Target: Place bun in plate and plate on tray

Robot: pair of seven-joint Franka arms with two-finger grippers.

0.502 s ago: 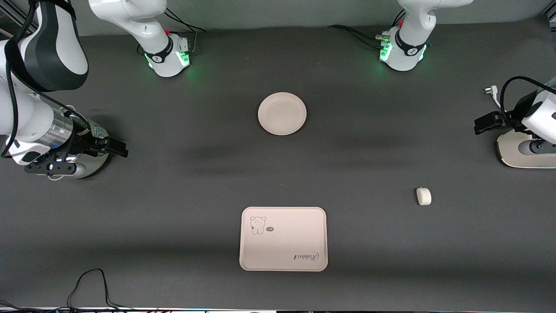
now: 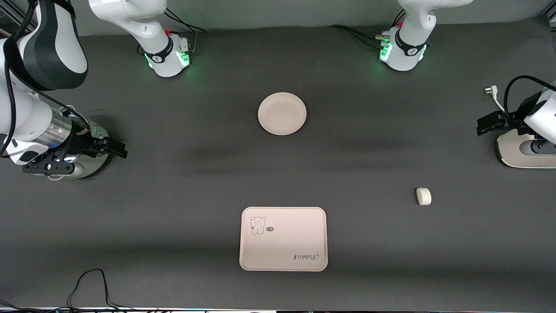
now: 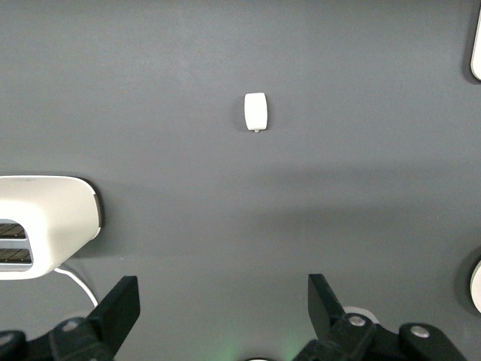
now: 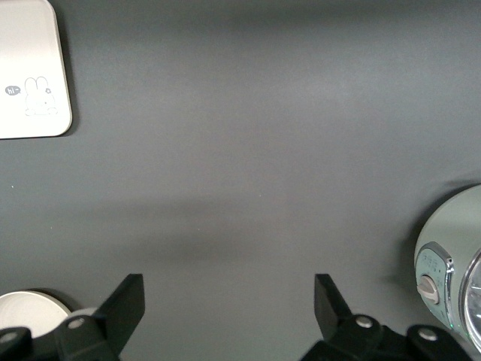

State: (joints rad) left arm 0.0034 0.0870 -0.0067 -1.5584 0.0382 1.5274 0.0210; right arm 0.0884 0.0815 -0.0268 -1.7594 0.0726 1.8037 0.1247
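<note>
Front view: the small white rounded bun (image 2: pixel 423 196) lies alone on the dark grey table mat (image 2: pixel 369 143), toward the left arm's end and about as near the camera as the tray's upper edge. The round cream-beige shallow plate (image 2: pixel 282 113) sits empty mid-table, farther from the camera, and the cream-beige rectangular tray (image 2: pixel 283 238) with its rabbit drawing and "Rabbit" script lies nearer the camera, also bare.

The left gripper (image 2: pixel 485 124) hangs at its own end of the table, above a white appliance base (image 2: pixel 521 150), with its black fingers spread wide around nothing. In the left wrist view the bun (image 3: pixel 256 111) lies well ahead of the gripper, roughly in line with the gap between the fingers, well apart from them. The right gripper (image 2: pixel 114 148) waits over a pale green round appliance (image 2: pixel 89 164) at the opposite end, fingers likewise wide and empty; the tray's corner (image 4: pixel 30 68) shows far off in its view.

Nothing has been done yet, so the bun looks like the first target. Its smooth, rounded sides may let it roll or squirt out if the fingers close off-centre or too high. A low approach could scrape the mat. Later, the shallow plate offers only a thin rim to pinch, so it might tilt and spill the bun.
</note>
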